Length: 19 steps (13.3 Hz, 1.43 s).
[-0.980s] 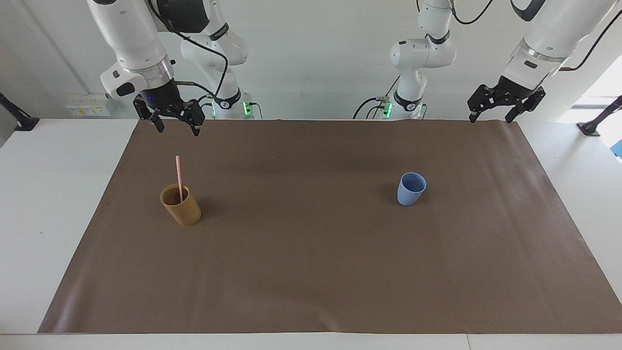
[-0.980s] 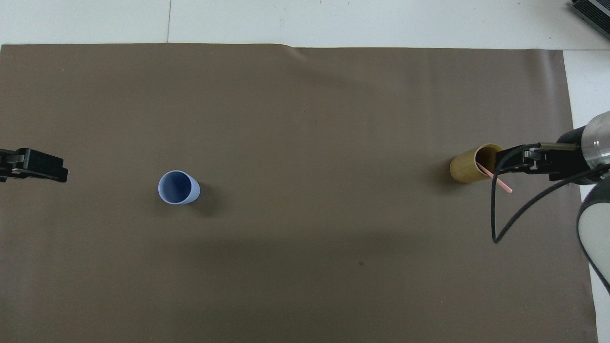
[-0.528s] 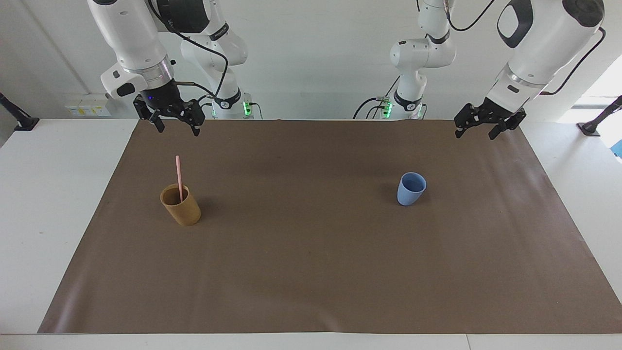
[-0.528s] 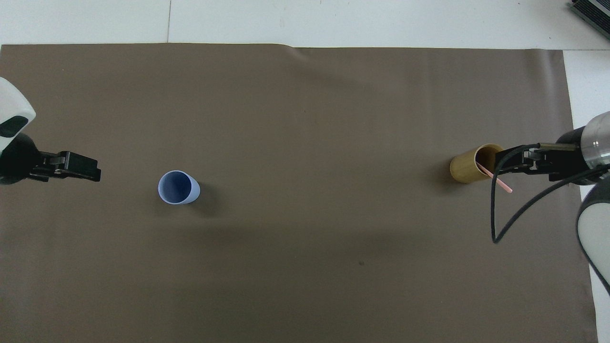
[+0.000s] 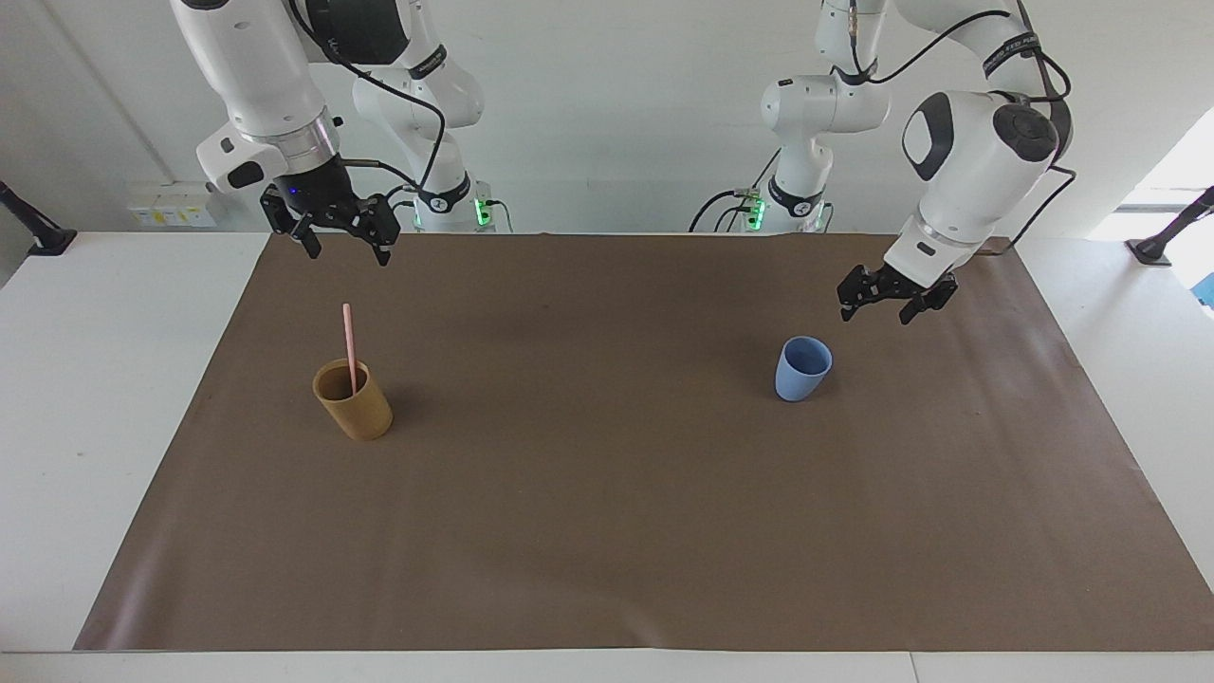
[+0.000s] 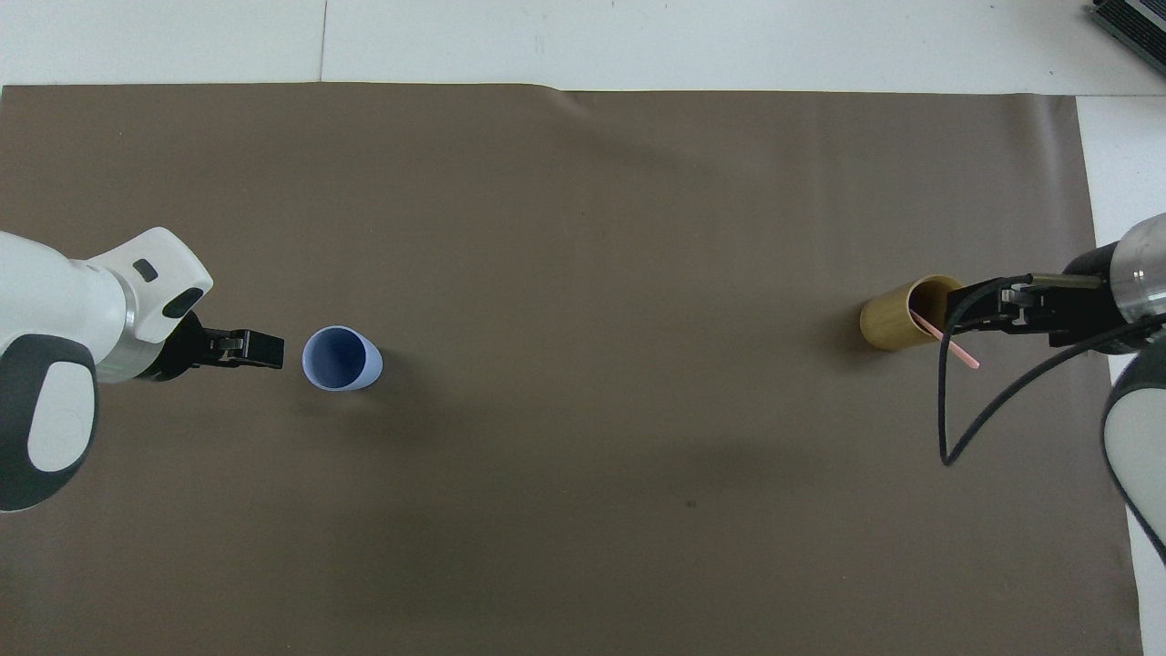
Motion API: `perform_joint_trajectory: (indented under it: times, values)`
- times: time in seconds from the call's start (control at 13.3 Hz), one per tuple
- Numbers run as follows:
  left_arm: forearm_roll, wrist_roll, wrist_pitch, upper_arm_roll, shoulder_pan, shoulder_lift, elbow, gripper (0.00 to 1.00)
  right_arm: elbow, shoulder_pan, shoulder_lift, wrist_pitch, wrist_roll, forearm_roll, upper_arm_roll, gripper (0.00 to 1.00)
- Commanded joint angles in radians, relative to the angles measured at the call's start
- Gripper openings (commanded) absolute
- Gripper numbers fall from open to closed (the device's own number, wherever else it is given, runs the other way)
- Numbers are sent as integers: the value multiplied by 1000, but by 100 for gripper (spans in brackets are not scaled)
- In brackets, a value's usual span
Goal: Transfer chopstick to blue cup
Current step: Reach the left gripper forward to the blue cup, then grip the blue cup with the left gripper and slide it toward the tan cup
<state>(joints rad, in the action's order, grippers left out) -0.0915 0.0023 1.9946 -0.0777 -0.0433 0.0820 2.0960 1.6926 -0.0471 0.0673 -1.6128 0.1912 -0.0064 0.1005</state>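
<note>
The chopstick (image 5: 349,347) is seen standing in the tan cup (image 5: 354,400), its lower end inside and its long axis nearly upright, with the free end tipped slightly toward the robots and the right arm's end of the table (image 5: 114,398). In the overhead view the chopstick (image 6: 947,342) is shown crossing the cup's rim. The tan cup is placed on the brown mat (image 5: 607,493) toward the right arm's end, close to that edge of the mat. The blue cup (image 5: 802,368) is set upright and mouth up toward the left arm's end, well apart from the tan cup, at about the same distance from the robots. A wide bare stretch of mat is left between the two cups, and more is left farther from the robots, out to the mat's edge.

The right hand (image 5: 342,245) is held in the air over the right arm's end of the mat, above the level of the chopstick's top and apart from it; its fingers are spread and nothing is held. The left hand (image 5: 882,308) is held well above the mat, higher than the blue cup and to its side, toward the left arm's end, without touching it; its fingers are also parted and empty. In the overhead view the left hand (image 6: 260,349) is seen pointing at the blue cup (image 6: 342,359).
</note>
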Motion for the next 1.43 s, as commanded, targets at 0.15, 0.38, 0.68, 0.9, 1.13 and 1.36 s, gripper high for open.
perform_joint_trajectory:
  times: [0.15, 0.38, 0.68, 0.9, 1.13, 1.36]
  values:
    - [-16, -39, 218, 12, -67, 15, 180, 100, 30, -16, 25, -19, -32, -1, 4, 100]
    - [-16, -73, 289, 12, -79, -15, 197, 100, 30, -22, 25, -19, -32, -1, 4, 100]
    - [-16, -73, 349, 12, -78, -76, 197, 100, 30, -22, 25, -19, -32, -1, 4, 100]
    - [-16, -74, 360, 12, -82, -84, 196, 40, 30, -22, 25, -18, -32, -1, 4, 100]
    - [-16, -64, 355, 13, -101, -88, 184, 0, 30, -22, 25, -18, -32, -1, 4, 100]
    - [-10, -62, 343, 13, -119, -93, 156, 0, 30, -22, 25, -16, -32, -1, 4, 100]
